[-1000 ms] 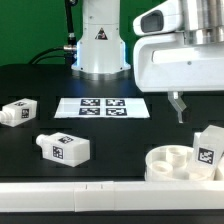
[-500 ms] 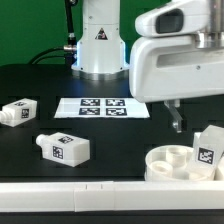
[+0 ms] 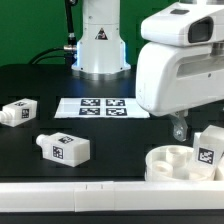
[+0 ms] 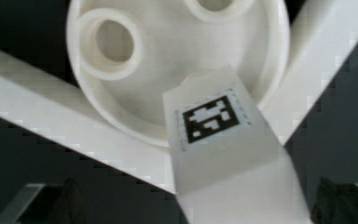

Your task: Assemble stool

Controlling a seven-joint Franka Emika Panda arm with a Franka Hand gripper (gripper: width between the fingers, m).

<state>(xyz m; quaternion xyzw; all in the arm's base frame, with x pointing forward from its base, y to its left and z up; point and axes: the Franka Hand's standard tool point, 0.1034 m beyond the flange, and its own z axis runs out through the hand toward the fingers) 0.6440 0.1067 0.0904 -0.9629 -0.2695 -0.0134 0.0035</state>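
Observation:
The round white seat (image 3: 176,162) lies at the exterior view's lower right, against the rail. A white leg (image 3: 208,147) with a tag stands at its right side. In the wrist view the seat (image 4: 155,62) with its round holes and the tagged leg (image 4: 229,140) fill the frame. My gripper (image 3: 180,130) hangs just above and left of that leg. In the wrist view the gripper (image 4: 194,208) is open, with its dark fingers (image 4: 37,203) on either side of the leg and apart from it. Two more legs (image 3: 18,112) (image 3: 62,148) lie on the left.
The marker board (image 3: 102,106) lies in front of the robot base (image 3: 100,45). A long white rail (image 3: 90,200) runs along the front edge; its arms show as white bands (image 4: 34,95) beside the seat in the wrist view. The table top is black.
The arm's hand has come lower and nearer the seat and standing leg, filling more of the exterior view. The parts have not moved.

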